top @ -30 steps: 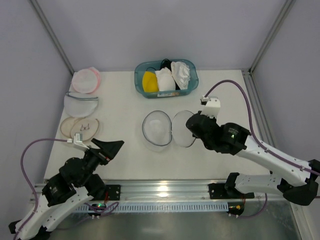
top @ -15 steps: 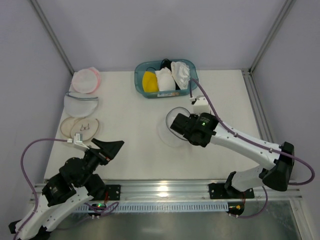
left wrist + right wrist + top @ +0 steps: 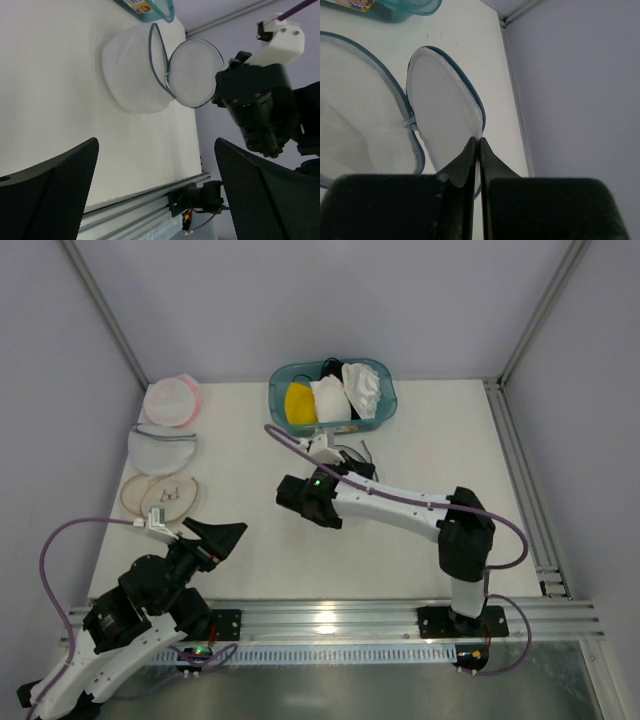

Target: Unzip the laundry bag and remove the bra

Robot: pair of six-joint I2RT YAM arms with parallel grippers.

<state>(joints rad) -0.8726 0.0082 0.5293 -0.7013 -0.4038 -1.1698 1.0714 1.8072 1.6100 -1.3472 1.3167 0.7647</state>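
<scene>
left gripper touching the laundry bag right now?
Apart. The left wrist view shows the open left gripper well short of the laundry bag, with a clear stretch of table between them.

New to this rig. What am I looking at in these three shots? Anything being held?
Two robot arms sit at the near edge of a table. One picture looks down from above; the other two come from cameras on each wrist, so the dark shapes are that arm's own fingers. On the table: the laundry bag, unzipped into two halves, a teal bin of garments, spare round pouches at left. The left gripper is open, empty. The right gripper is shut, tips at the bag's rim; a pinch can't be confirmed.
</scene>
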